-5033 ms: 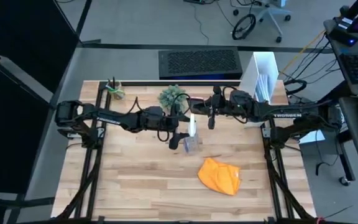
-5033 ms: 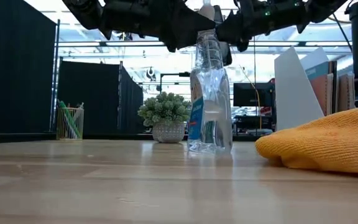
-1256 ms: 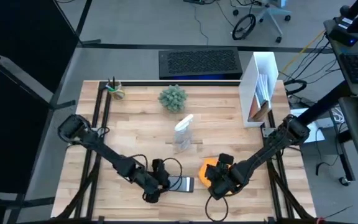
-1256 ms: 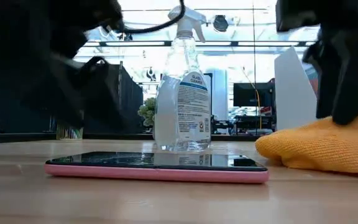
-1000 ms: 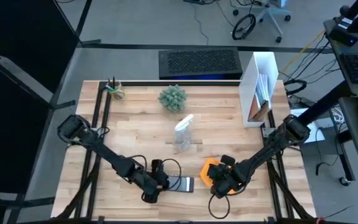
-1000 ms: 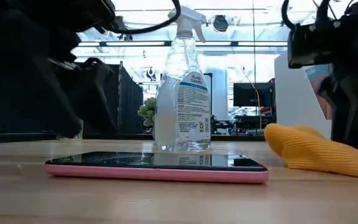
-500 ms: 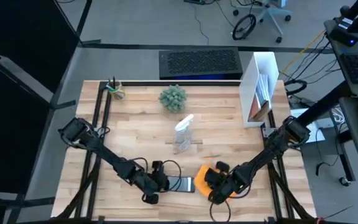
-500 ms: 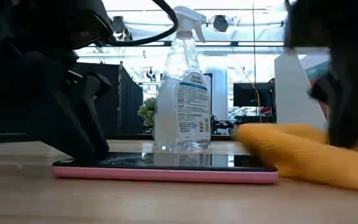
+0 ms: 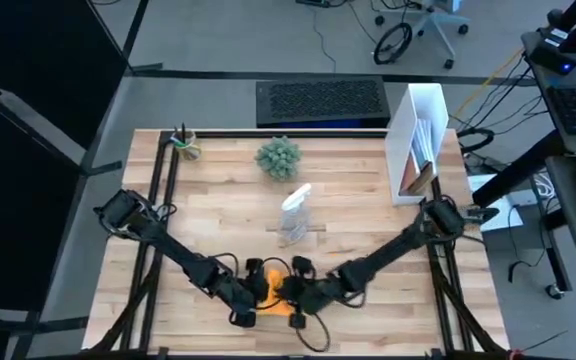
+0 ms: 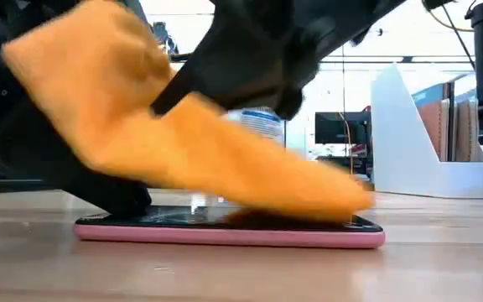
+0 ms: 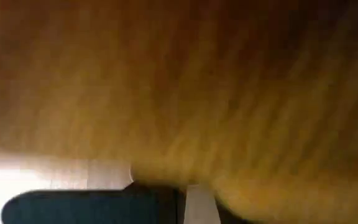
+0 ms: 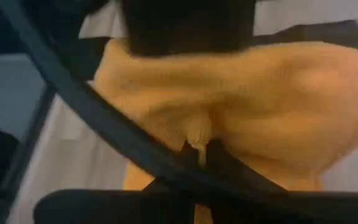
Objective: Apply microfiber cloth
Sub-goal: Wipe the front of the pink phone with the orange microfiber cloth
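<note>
The orange-yellow microfiber cloth hangs from my right gripper, which is shut on it near the table's front edge. The cloth's lower part drapes over the black smartphone in its pink case, which lies flat on the table. In the high view the cloth hides the phone. My left gripper stands at the phone's left end. The cloth fills the left wrist view. My right gripper pinches a bunched fold of the cloth between its two fingers, which slant down from the table's right. The cloth hangs slack below the fingers. Its lower end lies on the phone's screen.
The clear spray bottle stands behind the phone at mid-table, mostly hidden by the cloth in the low view. A small potted plant, a pen cup and a white file holder line the far edge.
My right gripper has carried the cloth toward the table's left, off the tabletop right of the phone. The cloth now trails across the phone's screen. My left gripper has come down at the phone's left end.
</note>
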